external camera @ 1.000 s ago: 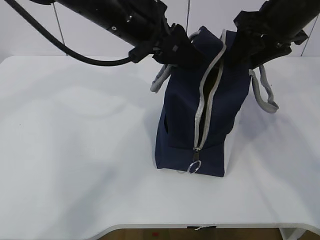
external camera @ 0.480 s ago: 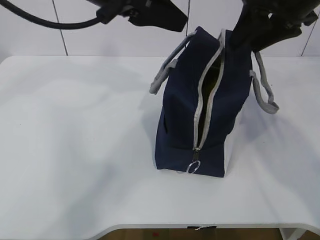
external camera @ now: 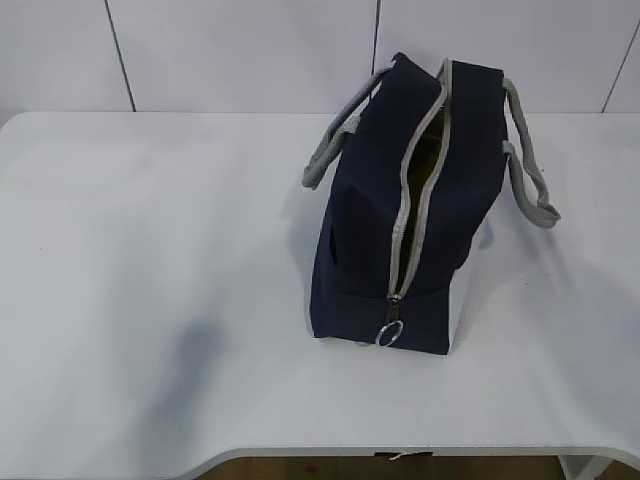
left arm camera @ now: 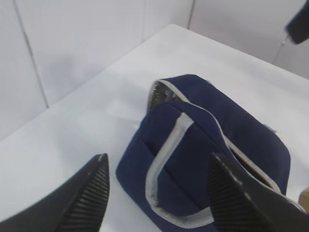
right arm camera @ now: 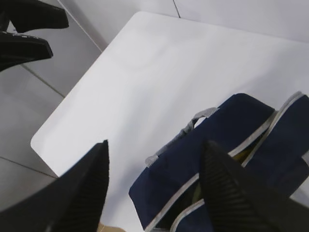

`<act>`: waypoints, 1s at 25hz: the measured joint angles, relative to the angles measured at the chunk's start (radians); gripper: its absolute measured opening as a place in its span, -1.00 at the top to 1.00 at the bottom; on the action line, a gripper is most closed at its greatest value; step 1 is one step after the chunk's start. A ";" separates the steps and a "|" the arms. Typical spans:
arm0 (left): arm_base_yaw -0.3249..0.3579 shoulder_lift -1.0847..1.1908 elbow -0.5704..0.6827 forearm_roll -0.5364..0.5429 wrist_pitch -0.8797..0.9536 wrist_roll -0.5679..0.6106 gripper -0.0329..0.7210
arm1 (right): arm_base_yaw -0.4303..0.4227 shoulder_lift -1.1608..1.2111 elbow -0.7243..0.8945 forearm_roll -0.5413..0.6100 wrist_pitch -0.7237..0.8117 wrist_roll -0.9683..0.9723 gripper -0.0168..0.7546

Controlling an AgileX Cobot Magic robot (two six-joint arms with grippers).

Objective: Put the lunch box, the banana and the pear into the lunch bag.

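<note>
The navy lunch bag (external camera: pixel 380 230) stands upright right of the table's middle, with its grey zipper parted along the top and down the near end. Something yellowish-green (right arm camera: pixel 245 153) shows through the slit; I cannot tell what it is. The lunch box, the banana and the pear are hidden or out of view. My left gripper (left arm camera: pixel 159 157) hangs open high above the lunch bag (left arm camera: pixel 212 121), holding nothing. My right gripper (right arm camera: pixel 155 142) is also open and empty, high over the lunch bag (right arm camera: pixel 227 130). Neither arm shows in the exterior view.
The white table (external camera: pixel 150 250) has a rounded front edge and white wall panels behind it. Grey handles (external camera: pixel 335 150) droop on both sides of the bag, and a ring pull (external camera: pixel 389 335) hangs at its near foot. The left gripper (right arm camera: pixel 29 29) appears in the right wrist view's top left corner.
Both arms were at the top of the bag a second ago. They have lifted up and out of the exterior view. The bag has stayed in place with its slit slightly open.
</note>
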 joint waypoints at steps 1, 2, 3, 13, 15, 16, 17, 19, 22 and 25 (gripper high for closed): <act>0.013 -0.008 0.000 -0.005 0.002 0.000 -0.37 | -0.002 -0.019 0.000 0.012 0.000 -0.004 -0.27; 0.022 -0.016 0.000 -0.011 0.004 0.000 -0.37 | -0.004 -0.034 -0.002 0.025 0.000 -0.007 -0.27; 0.025 -0.024 0.000 -0.015 0.004 0.000 -0.37 | -0.004 -0.048 -0.002 0.036 0.000 -0.010 -0.27; 0.031 -0.107 0.000 -0.025 0.020 -0.002 -0.37 | -0.004 -0.146 -0.002 0.077 -0.087 0.013 -0.27; 0.032 -0.124 0.000 -0.025 0.022 -0.002 -0.37 | -0.006 -0.166 -0.002 0.078 -0.113 0.016 -0.26; 0.032 -0.132 0.000 -0.025 0.024 -0.002 -0.37 | -0.006 -0.176 -0.002 0.078 -0.123 0.019 -0.25; 0.032 -0.139 0.000 -0.025 0.024 -0.002 -0.37 | -0.006 -0.185 -0.002 0.076 -0.132 0.024 -0.23; 0.032 -0.150 0.000 -0.025 0.024 -0.002 -0.37 | -0.006 -0.201 0.001 0.065 -0.145 0.029 -0.21; 0.032 -0.167 0.000 -0.025 0.026 -0.008 -0.37 | -0.006 -0.233 0.026 0.063 -0.176 0.038 -0.19; 0.037 -0.179 0.000 -0.025 0.026 -0.016 -0.37 | -0.006 -0.269 0.064 0.047 -0.222 0.049 -0.19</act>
